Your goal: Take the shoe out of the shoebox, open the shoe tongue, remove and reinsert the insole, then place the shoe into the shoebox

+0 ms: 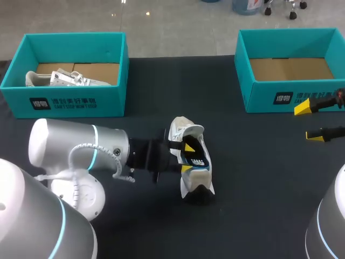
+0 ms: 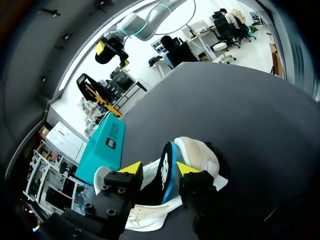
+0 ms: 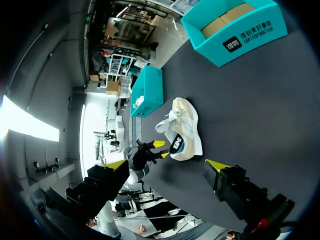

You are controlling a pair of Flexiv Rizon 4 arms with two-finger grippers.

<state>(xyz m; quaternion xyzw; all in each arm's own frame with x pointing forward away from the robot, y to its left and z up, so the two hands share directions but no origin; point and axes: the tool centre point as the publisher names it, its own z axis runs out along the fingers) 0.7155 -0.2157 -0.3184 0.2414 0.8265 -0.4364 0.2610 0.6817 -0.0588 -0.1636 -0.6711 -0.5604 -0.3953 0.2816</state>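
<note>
**Insole step is underway, boxing is yet to come**

The cream-white lace-up sneaker (image 1: 183,129) is lying mid-table, well apart from both boxes, so the take-out part looks done. The left gripper (image 1: 188,157) is opening around the black-and-blue foam insole (image 1: 198,159), half up out of the sneaker. Pulling or refitting? Can't say. The right gripper (image 1: 308,121) is hanging wide open, holding nothing, near the empty teal cardboard shoebox (image 1: 259,97) at far right. Boxing the sneaker is probably what's left.
</note>
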